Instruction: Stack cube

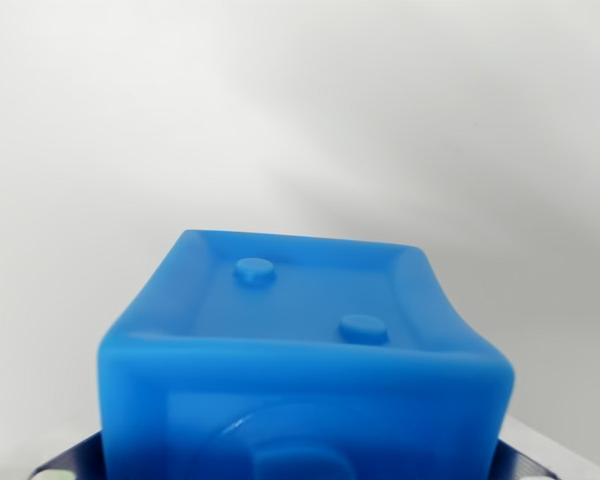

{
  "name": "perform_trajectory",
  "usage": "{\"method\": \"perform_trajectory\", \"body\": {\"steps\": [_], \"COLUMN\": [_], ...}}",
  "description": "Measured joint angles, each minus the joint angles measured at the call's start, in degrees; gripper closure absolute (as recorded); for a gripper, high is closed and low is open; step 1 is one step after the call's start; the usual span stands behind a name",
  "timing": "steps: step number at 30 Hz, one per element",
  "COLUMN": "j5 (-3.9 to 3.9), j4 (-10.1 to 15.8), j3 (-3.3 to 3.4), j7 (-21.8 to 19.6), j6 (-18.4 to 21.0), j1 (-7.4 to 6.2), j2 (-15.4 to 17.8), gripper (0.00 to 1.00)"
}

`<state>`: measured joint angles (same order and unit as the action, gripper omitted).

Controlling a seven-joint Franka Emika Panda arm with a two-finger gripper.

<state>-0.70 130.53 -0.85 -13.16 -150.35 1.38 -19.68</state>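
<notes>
Only small bits of the gripper point(305, 470) show, at the very bottom of the wrist view. One dark finger point(75, 462) peeks out at the wrist view's left corner, and another dark finger point(540, 452) peeks out at the wrist view's right corner. Right between them sits the blue cube point(305, 345), big and close, and its sides reach down to both fingers. They seem to be squeezing it, one on each side. The cube's top face is sunk in a little, with a raised rim and two small round bumps point(255, 269) on it. The face nearest the camera has a round ring shape pressed into it. Past the cube, everything is a plain, blurry white-grey surface point(300, 110).
</notes>
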Motion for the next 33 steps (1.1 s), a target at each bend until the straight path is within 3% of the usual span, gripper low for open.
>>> {"method": "perform_trajectory", "body": {"steps": [12,21,33], "j5": [0.05,0.05,0.05], "j4": [0.07,-1.37,-3.95], "j3": [-0.06,-0.57,-0.73], "j7": [0.12,-0.19,-0.92], "j6": [4.45,5.09,6.22], "j1": [0.0,-0.89,-2.78], "j2": [4.72,3.7,2.28], "gripper": [1.0,1.0,1.0]}}
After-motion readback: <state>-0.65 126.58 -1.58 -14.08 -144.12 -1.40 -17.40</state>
